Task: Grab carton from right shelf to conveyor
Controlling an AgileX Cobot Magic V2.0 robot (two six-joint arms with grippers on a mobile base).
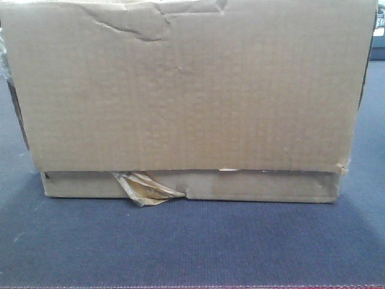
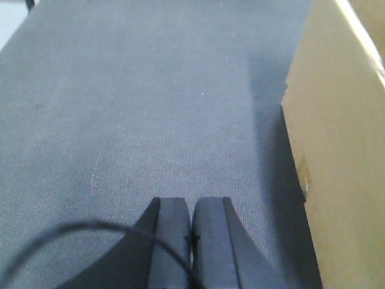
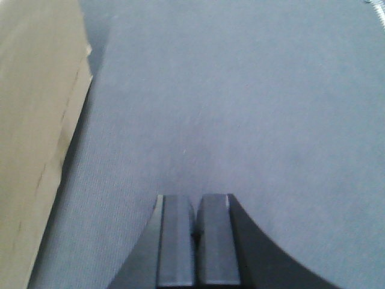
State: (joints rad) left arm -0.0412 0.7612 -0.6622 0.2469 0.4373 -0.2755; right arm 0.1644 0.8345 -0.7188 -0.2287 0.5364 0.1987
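Observation:
The carton, a wide brown cardboard box with a dented top edge and a yellowish tape scrap at its base, rests on the dark blue-grey conveyor and fills the front view. My left gripper is shut, empty, hovering over the belt with the carton's side apart to its right. On the other side my right gripper is also shut on nothing, above the belt, the carton off to its left. The right shelf is out of view.
A thin black cable loops across the left wrist view in front of the fingers. A red strip runs along the belt's near edge. Dark objects show past the carton at far right.

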